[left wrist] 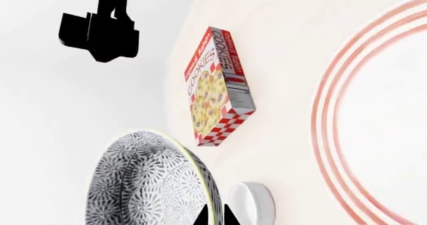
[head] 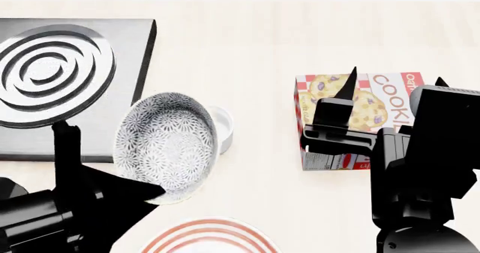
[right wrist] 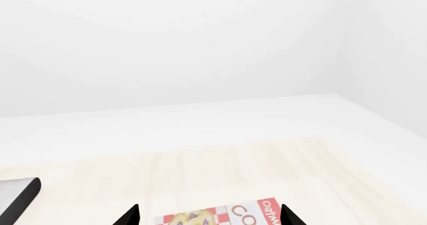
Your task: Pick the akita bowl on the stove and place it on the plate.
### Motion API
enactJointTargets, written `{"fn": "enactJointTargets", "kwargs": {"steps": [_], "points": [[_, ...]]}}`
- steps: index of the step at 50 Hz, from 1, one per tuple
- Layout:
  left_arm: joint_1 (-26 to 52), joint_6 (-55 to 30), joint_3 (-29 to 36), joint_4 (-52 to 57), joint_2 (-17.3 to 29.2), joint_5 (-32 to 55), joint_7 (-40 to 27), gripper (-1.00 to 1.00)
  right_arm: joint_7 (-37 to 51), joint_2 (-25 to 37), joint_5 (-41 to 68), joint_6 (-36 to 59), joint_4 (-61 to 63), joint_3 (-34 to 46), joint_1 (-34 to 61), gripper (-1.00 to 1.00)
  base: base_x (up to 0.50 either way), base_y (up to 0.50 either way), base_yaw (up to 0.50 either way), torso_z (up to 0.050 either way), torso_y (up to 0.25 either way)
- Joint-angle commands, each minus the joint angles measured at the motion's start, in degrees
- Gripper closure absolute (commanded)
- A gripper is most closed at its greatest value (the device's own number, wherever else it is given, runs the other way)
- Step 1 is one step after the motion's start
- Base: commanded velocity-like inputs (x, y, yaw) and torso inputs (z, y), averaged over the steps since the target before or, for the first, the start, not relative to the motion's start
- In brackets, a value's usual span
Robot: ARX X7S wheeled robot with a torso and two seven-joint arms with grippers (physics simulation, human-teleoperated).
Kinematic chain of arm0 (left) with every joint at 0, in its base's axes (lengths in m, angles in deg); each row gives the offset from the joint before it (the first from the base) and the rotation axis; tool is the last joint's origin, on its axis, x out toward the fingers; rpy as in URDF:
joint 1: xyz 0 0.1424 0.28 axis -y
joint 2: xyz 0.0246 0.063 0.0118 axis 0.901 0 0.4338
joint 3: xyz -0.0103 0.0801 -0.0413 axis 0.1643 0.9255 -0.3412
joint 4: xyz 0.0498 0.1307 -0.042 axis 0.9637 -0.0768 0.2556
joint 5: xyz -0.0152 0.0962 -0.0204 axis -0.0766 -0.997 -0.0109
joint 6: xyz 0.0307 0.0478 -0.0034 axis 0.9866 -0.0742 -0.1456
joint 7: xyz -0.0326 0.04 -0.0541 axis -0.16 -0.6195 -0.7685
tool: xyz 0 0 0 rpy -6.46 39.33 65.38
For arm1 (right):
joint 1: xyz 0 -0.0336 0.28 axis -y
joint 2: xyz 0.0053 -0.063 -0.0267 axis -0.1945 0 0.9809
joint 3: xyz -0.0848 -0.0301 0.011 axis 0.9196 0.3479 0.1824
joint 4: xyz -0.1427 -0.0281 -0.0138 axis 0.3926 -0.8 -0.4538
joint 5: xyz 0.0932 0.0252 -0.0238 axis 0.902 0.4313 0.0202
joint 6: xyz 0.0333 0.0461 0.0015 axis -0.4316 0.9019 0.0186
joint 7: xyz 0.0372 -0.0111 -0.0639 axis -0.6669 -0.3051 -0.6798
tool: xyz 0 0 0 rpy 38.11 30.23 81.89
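**Q:** Bowl position, head view?

**A:** Akita bowl [head: 166, 146] is off the stove [head: 75, 84], tilted w/ its opening facing up toward the camera. It overlaps the stove's near right corner and the pale tabletop [head: 248, 50]. The burner rings [head: 53, 73] are bare. Plate [head: 206, 237] shows only as a red-ringed arc at the bottom edge, just below the bowl; bowl is not over it.

**Q:** L gripper?

**A:** Left gripper [head: 146, 190] meets the bowl at its lower rim; one dark finger [head: 127, 186] lies against the rim. In the left wrist view the bowl [left wrist: 150, 182] fills the lower part, w/ two black fingertips [left wrist: 212, 216] either side of its rim, so the fingers are clamped on the bowl's wall.

**Q:** Other items near the bowl?

**A:** Small white cup [head: 222, 128] sits just beside the bowl's right edge, partly hidden behind it; same cup [left wrist: 252, 202] appears next to the rim in the left wrist view. Plate [left wrist: 373, 125] takes up that frame's far side, apart from the bowl.

**Q:** R side?

**A:** Right gripper [head: 390, 84] hangs over the cookie box [head: 352, 118], which lies flat, well right of the bowl. Box also visible from the left wrist cam [left wrist: 219, 87]. In the right wrist view its two fingertips [right wrist: 130, 216] stand wide apart, w/ the box [right wrist: 220, 216] seen between them, nothing gripped.
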Motion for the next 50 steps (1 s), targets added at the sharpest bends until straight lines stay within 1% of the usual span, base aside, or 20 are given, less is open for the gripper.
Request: {"fn": "enactJointTargets", "kwargs": {"steps": [1, 14, 19, 30, 36, 45, 50], "points": [[-1.7, -1.5, 0.4, 3.6, -1.4, -1.8, 1.4, 1.00, -0.9, -0.8, -0.9, -0.5, -0.2, -0.9, -0.2, -1.00, 0.00, 0.00, 0.00, 0.000, 0.000], [-4.4, -3.1, 4.0, 7.9, -1.0, -0.1, 5.4, 1.00, -0.7, -0.6, -0.4, -0.5, -0.2, -0.9, -0.2, -1.00, 0.00, 0.00, 0.00, 0.000, 0.001], [-4.4, -3.6, 4.4, 9.2, -0.9, 0.2, 6.7, 1.00, -0.5, -0.5, -0.3, -0.4, -0.2, -0.9, -0.1, -1.00, 0.00, 0.00, 0.00, 0.000, 0.000], [-6.1, -3.9, 5.8, 9.2, -1.0, 0.2, 6.8, 1.00, -0.4, -0.4, -0.1, -0.7, -0.2, -0.8, -0.3, -1.00, 0.00, 0.00, 0.00, 0.000, 0.000], [-5.9, -4.2, 5.0, 8.7, -1.4, 2.1, 7.1, 1.00, -0.3, -0.3, 0.0, -0.7, -0.2, -0.8, -0.2, -1.00, 0.00, 0.00, 0.00, 0.000, 0.000], [-4.5, -7.4, 2.5, 6.9, -3.0, 8.6, 9.5, 1.00, -0.1, -0.2, 0.2, -0.8, -0.2, -0.7, -0.2, -1.00, 0.00, 0.00, 0.00, 0.000, 0.001], [-4.6, -7.3, 2.6, 6.0, -3.4, 9.0, 9.7, 1.00, 0.0, -0.1, 0.3, -0.8, -0.2, -0.7, -0.2, -1.00, 0.00, 0.00, 0.00, 0.000, 0.000]]}}
